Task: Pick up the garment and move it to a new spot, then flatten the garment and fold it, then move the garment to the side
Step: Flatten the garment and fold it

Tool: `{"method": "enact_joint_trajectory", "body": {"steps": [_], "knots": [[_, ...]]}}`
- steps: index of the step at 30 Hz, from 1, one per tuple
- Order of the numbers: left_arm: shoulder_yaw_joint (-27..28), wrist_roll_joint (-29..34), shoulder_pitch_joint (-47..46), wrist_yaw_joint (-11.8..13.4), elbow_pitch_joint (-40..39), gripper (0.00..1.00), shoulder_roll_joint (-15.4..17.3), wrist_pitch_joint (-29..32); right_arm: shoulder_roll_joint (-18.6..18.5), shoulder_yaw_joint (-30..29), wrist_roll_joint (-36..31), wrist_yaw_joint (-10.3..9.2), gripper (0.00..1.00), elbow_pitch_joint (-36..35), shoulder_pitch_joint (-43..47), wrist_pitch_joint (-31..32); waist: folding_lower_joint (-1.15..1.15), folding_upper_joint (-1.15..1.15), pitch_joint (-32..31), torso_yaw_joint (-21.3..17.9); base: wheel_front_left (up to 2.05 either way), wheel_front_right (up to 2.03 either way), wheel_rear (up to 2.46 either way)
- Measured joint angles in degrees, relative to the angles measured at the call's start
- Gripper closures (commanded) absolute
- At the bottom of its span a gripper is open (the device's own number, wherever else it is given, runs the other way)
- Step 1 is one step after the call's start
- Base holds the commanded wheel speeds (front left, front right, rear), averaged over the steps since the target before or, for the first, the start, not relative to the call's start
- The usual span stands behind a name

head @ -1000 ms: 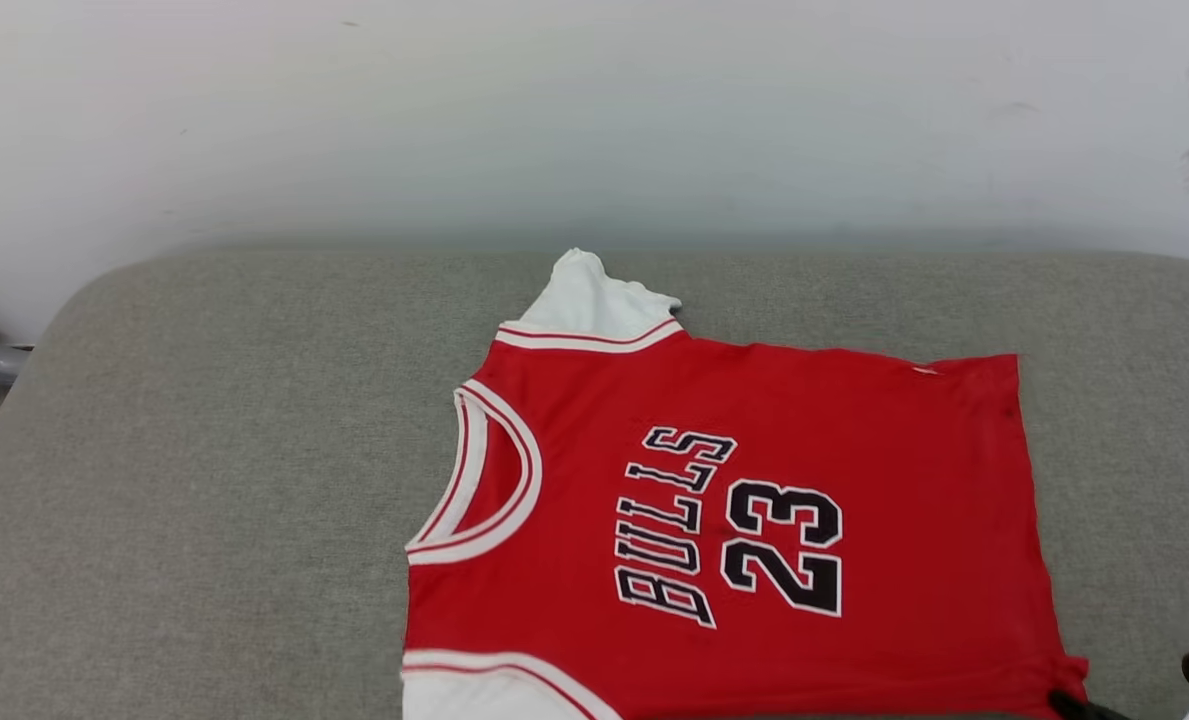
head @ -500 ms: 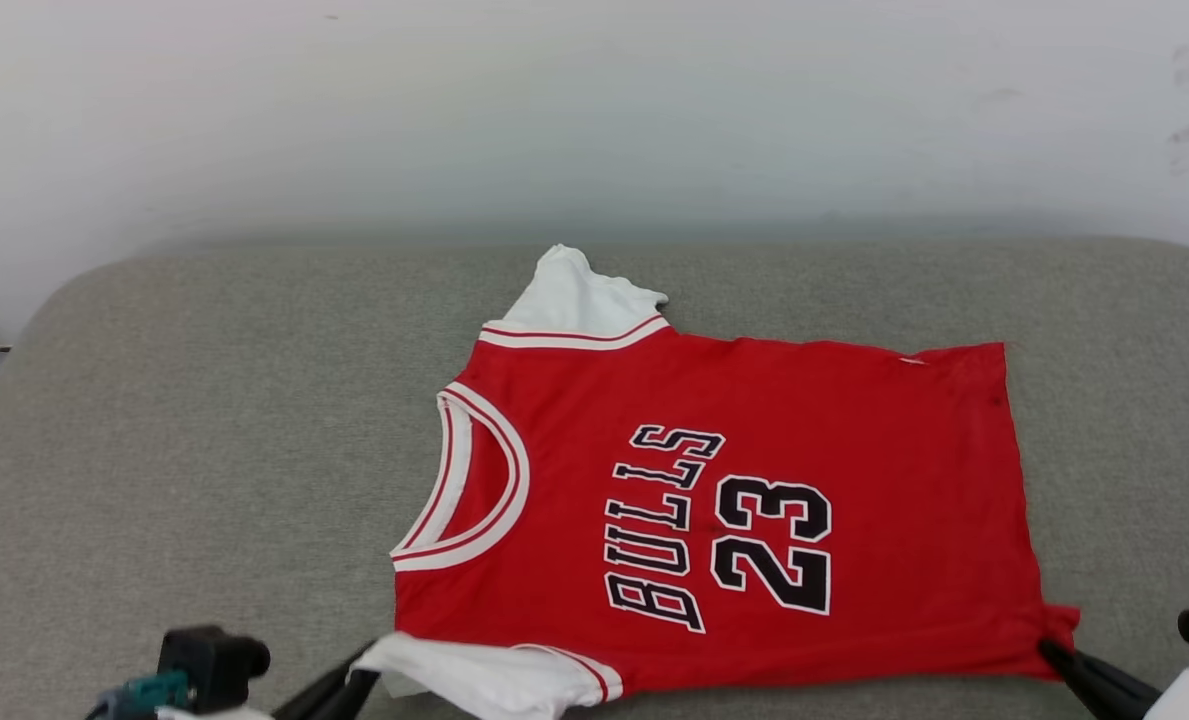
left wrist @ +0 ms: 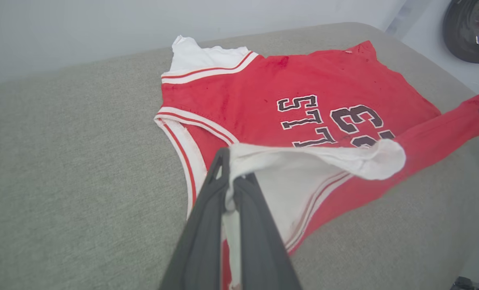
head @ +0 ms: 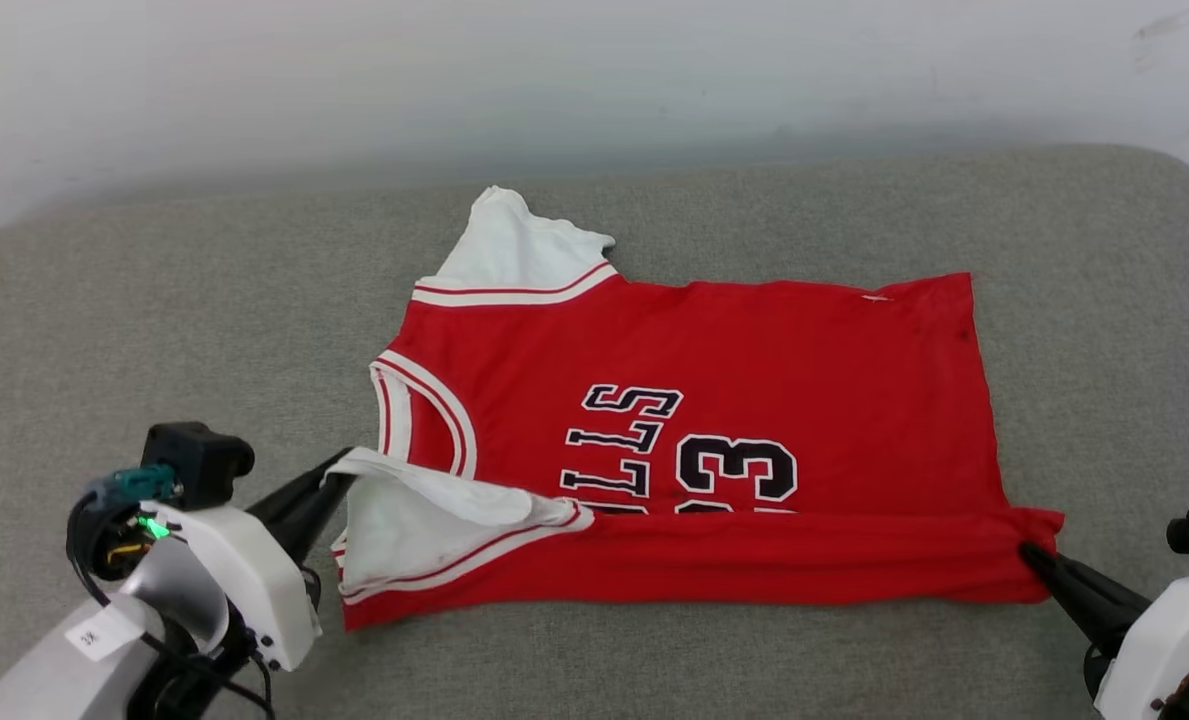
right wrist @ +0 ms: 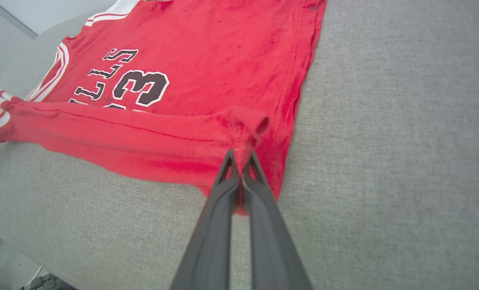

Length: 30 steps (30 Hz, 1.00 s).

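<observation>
The red jersey [head: 754,340] lies front-up across the middle of the grey fabric cushion [head: 154,330], neck hole toward the robot's left and hem toward its right. Its near long edge is raised and turned over onto the front, covering the lower part of the dark lettering [head: 619,438] and the number. The left gripper [head: 339,468] is clamped on the near white sleeve [head: 404,525] and holds it off the cushion, while the right gripper [head: 1032,552] is pinched on the near hem corner, the red fold stretched between them.
</observation>
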Motion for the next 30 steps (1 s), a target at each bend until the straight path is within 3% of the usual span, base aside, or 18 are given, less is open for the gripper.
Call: {"method": "enact_joint_trajectory", "body": {"steps": [12,24,25,26,27,30], "knots": [[-2.58,-0.55,-11.15,-1.62,12.98,1.00,-1.86,1.75,2.22,1.55,-1.13,0.00,1.00,2.61,-6.92,-0.44,0.00,0.00,6.33,-1.97,0.00,0.00,0.00],[-11.02,-3.43,-15.91,-1.87,23.27,1.00,-4.93,-0.19,4.81,5.75,-2.41,0.00,1.00,8.44,-11.27,-0.29,0.00,0.00,8.70,-1.81,0.00,0.00,0.00],[-11.56,-3.72,-16.25,-1.87,23.87,1.00,-5.01,-0.70,5.05,5.97,-2.29,0.00,0.77,8.61,-11.33,-0.31,0.00,0.00,8.59,-1.81,0.00,0.00,0.00],[-12.03,-3.74,-16.67,-1.87,24.61,0.80,-5.04,-1.42,5.09,6.12,-2.09,0.00,0.39,8.86,-11.39,-0.40,0.00,0.00,8.45,-1.79,0.00,0.00,0.00],[-12.32,-3.80,-17.05,-1.87,25.60,0.00,-5.12,-2.02,5.08,6.21,-2.04,0.00,0.00,9.26,-11.48,-0.71,0.00,0.00,8.24,-1.75,0.00,0.00,0.00],[-13.33,-3.94,-18.18,-1.87,27.42,0.00,-5.35,-4.17,5.06,6.03,-2.18,-0.01,0.00,10.18,-11.79,-2.09,0.00,0.00,7.32,-1.60,0.00,0.00,0.00]]}}
